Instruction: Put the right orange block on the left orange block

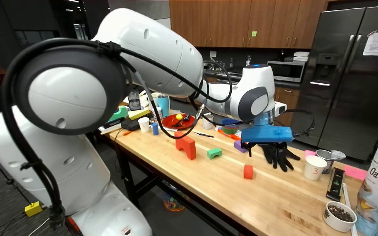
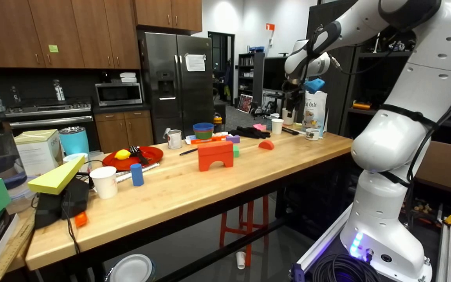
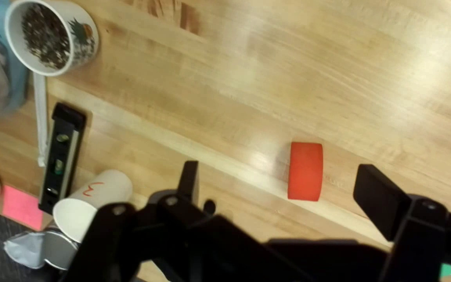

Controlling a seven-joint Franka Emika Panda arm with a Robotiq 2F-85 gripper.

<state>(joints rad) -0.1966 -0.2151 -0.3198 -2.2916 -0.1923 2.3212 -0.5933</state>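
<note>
Claw (image 3: 282, 182): spread wide, holding nothing; hovering over the worktop (image 3: 210, 117)
Right orange block (image 3: 305, 171): on the worktop below; wrist view shows it within the gap, bit toward 3 o'clock
Its long axis: 12-to-6 there; should pinch fine across the short side, probably no twist
Left orange block (image 2: 215, 152): roughly 9 o'clock from it, exterior view

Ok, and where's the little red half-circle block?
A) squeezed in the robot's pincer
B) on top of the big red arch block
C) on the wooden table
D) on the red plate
C: in an exterior view the little red half-circle block sits on the wooden table, apart from the big red arch block, and in the wrist view the pincer stands open, not gripping it.
</note>
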